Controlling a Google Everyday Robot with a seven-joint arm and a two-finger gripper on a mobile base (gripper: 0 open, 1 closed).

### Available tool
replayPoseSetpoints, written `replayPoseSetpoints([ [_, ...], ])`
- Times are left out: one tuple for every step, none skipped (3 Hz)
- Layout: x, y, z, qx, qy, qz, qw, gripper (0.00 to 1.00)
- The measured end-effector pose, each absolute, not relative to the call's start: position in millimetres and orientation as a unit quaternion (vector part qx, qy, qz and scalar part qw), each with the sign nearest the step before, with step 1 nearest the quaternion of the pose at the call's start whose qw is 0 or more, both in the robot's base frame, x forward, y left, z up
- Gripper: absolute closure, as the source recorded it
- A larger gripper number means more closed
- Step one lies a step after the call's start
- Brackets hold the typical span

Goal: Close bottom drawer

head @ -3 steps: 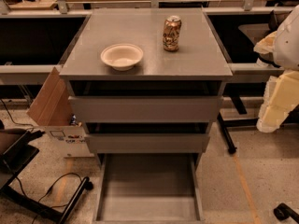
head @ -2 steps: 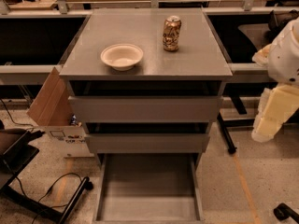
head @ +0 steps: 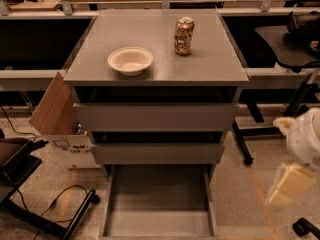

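Bottom drawer (head: 157,201) out frontward; gripper (head: 287,185) right

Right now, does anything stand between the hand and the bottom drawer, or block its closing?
Nothing visible does. The hand hangs right of the open bottom drawer, only floor between them.

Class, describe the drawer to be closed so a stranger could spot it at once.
Find the grey cabinet bearing a bowl and a can. Of its three drawers, take the bottom drawer, nearest the floor. Only it is pulled far out, tray exposed; the pincer hangs to its right.
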State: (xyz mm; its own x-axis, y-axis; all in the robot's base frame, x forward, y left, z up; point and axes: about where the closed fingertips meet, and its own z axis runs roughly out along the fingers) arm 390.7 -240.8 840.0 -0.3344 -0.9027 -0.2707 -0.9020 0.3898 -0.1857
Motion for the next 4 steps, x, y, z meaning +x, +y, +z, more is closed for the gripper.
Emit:
replayPoseSetpoints([
  [370,-253,741,-0.539,0.824,0.041,0.170,0.00],
  [378,-256,680,-0.525,0.826,0.051,0.198,0.00],
  [380,-253,677,-0.528,0.824,0.050,0.198,0.00],
  [381,-240,633,-0.529,0.822,0.071,0.196,0.00],
])
